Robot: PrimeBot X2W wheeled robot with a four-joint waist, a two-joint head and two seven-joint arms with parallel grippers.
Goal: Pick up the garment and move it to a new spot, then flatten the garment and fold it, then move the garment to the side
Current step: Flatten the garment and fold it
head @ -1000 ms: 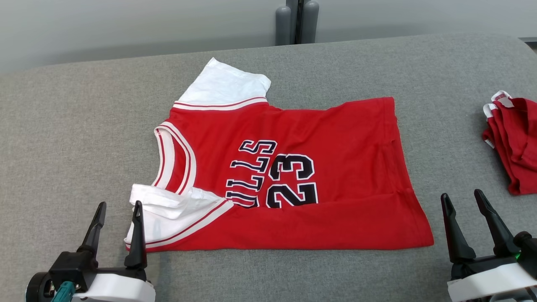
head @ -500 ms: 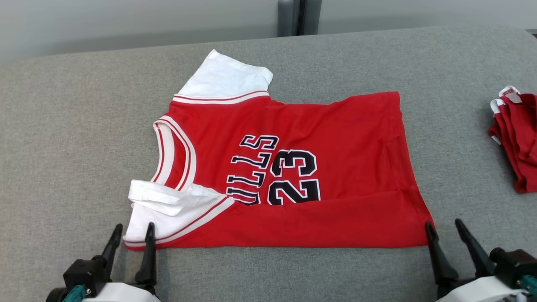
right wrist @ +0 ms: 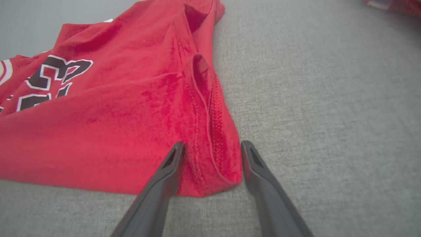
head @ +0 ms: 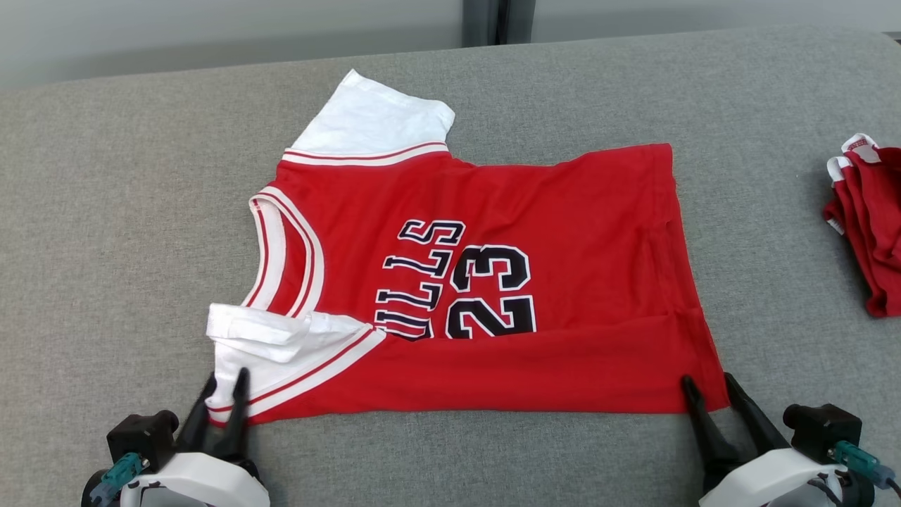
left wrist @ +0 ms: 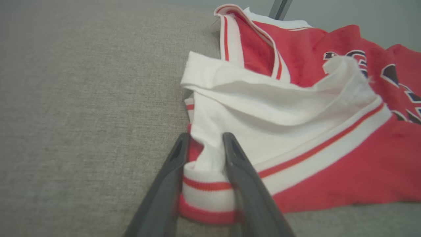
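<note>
While it lies flat on the grey cloth-covered bench (head: 105,211), the red short-sleeved jersey with white sleeves and a black "23" (head: 563,232) has its long axis running across the head view: white-banded neck opening (head: 281,253) toward the robot's left, bottom hem toward its right, printed side up. Its near long edge is folded over part of the lettering. One white sleeve (head: 373,120) spreads toward the far left; the other white sleeve (head: 281,345) is crumpled at the near left corner.

The left pincer (head: 226,378) sits at that near left corner, spread narrowly, its dark fingers (left wrist: 171,184) on either side of the striped sleeve cuff (left wrist: 204,191) and touching it. The right pincer (head: 707,381) is spread wider, straddling the near right hem corner (right wrist: 217,158).

A small heap of red cloth with white trim (head: 869,232) lies well apart at the bench's right edge, and a dark upright post (head: 486,21) stands beyond the far edge
</note>
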